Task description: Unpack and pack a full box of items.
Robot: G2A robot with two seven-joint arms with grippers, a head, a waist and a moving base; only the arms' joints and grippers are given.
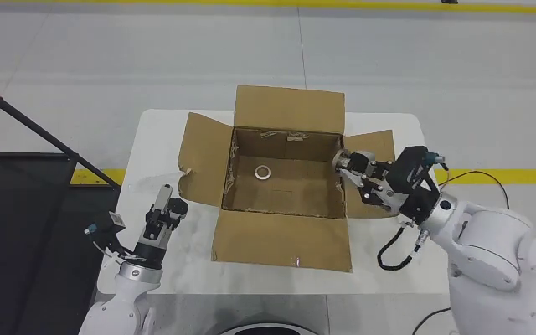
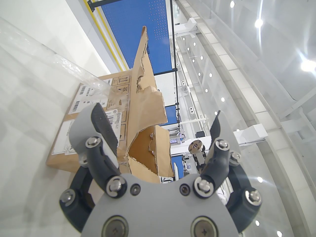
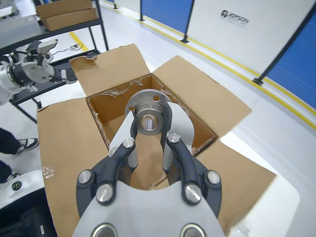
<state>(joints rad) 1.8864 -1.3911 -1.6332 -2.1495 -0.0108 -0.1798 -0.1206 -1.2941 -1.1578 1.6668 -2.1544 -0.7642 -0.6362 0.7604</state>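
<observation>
The right claw is clamped on the hub of a steel flange, held over the edge of the open box. The flange looks heavy, rigid and slick, so its narrow hub suits a firm squeeze. Another ring lies in the box, beyond and lower than this claw. The left claw, spread and empty, sits beside the box.

White tabletop with rounded corners, and one big thing planted right in its middle: a brown cardboard box, standing upright and open at the top. All four flaps are thrown outward. The left flap is ragged along its torn edge; the near flap runs out close to the tabletop's front edge. There, at that flap's edge, lies a crumpled scrap of clear tape.
</observation>
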